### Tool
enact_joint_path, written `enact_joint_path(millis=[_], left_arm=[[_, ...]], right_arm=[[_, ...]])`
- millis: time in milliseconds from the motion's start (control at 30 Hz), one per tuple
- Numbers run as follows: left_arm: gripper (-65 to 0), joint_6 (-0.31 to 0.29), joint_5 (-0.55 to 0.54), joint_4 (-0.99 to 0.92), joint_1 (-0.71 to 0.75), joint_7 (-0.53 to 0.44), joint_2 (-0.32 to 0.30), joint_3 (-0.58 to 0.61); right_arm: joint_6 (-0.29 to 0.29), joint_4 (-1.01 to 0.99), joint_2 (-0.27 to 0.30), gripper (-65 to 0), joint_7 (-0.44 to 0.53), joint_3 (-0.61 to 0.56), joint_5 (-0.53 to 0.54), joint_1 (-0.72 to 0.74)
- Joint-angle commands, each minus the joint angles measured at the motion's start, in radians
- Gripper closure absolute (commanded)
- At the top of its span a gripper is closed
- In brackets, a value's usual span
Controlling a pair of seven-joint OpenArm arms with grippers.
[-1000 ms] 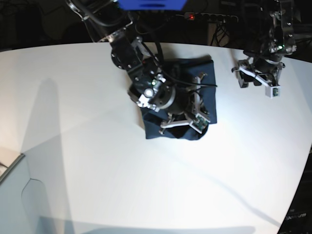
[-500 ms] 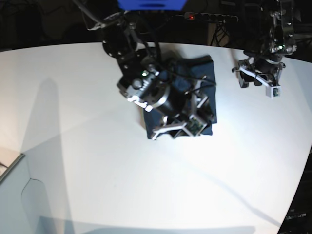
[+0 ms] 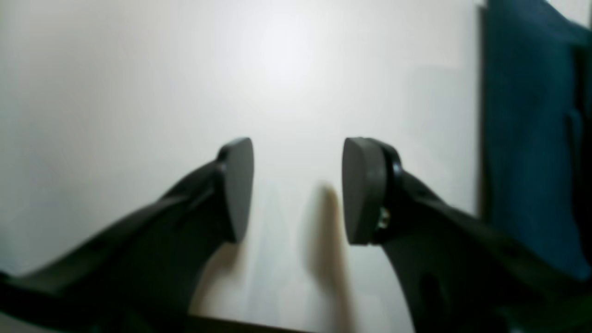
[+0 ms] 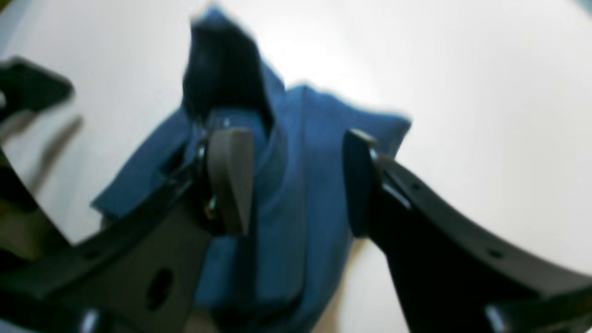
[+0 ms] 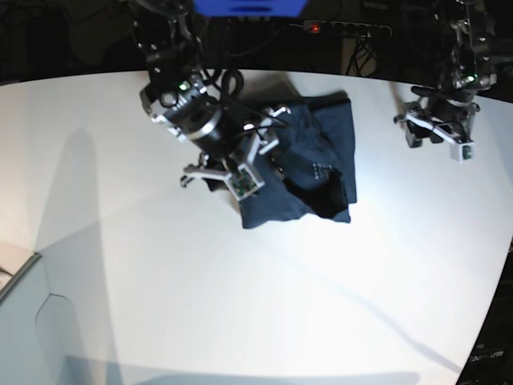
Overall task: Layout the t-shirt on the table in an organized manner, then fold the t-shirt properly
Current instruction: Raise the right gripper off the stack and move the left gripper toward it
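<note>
We see faint white marks on the folded t-shirt, unreadable. It lies on the bench. Both end effectors, left and right, are part open, empty.

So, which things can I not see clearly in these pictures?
- Base view: the left part of the t-shirt is hidden by the right gripper and its arm.
- Base view: the white marks on the shirt are too small to read.
- Right wrist view: motion blur hides whether any fabric touches the open fingers.
- Left wrist view: the frame edge cuts the shirt; the left gripper is open above the table.
</note>
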Motion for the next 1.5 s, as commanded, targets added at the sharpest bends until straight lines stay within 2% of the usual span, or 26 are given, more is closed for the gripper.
enact_joint_path(millis=[0, 100, 300, 467, 600, 767, 967, 1133, 1300, 1400, 1467], left_arm=[[-30.2, -0.004, -0.008, 0.020, -0.005, -0.019, -0.011, -0.014], [-30.3, -0.004, -0.008, 0.020, -0.005, -0.019, -0.011, -0.054], [-30.3, -0.004, -0.008, 0.027, -0.006, -0.019, -0.011, -0.120], [-30.3, -0.004, -0.008, 0.053, -0.005, -0.017, -0.011, -0.140], [-30.3, -0.004, -0.008, 0.073, 0.003, -0.017, -0.011, -0.142], [-30.3, -0.004, -0.008, 0.103, 0.030, -0.017, -0.010, -0.142], [-30.4, -0.004, -0.008, 0.136, 0.038, -0.017, -0.007, -0.142], [-30.4, -0.004, -0.008, 0.161, 0.049, -0.016, -0.007, -0.142], [-30.5, -0.004, -0.011, 0.207, 0.052, -0.016, 0.001, -0.132], [-33.8, -0.004, -0.051, 0.241, 0.049, -0.011, 0.032, -0.132], [-38.4, -0.004, -0.085, 0.270, 0.043, 0.042, 0.041, -0.132]], right_arm=[[-0.003, -0.002, -0.009, -31.3, 0.022, -0.005, 0.012, -0.003], [-0.003, -0.057, -0.009, -31.3, 0.024, -0.029, 0.013, -0.026], [-0.003, -0.205, 0.008, -31.0, 0.026, -0.229, 0.013, -0.008], [-0.003, -0.229, 0.003, -31.2, 0.052, -0.319, 0.013, 0.007], [-0.003, -0.189, 0.006, -31.3, 0.118, -0.318, 0.013, 0.001], [-0.003, -0.110, 0.031, -31.3, 0.128, -0.287, 0.012, -0.017], [-0.003, -0.211, 0.026, -31.4, 0.128, -0.280, 0.015, 0.023], [-0.003, -0.343, -0.006, -31.5, 0.131, -0.283, 0.015, 0.058], [-0.003, -0.372, 0.002, -31.5, 0.131, -0.376, 0.015, 0.076], [-0.003, -0.301, 0.022, -31.5, 0.131, -0.378, 0.015, 0.058], [-0.003, -0.237, 0.037, -31.5, 0.131, -0.376, 0.015, 0.043]])
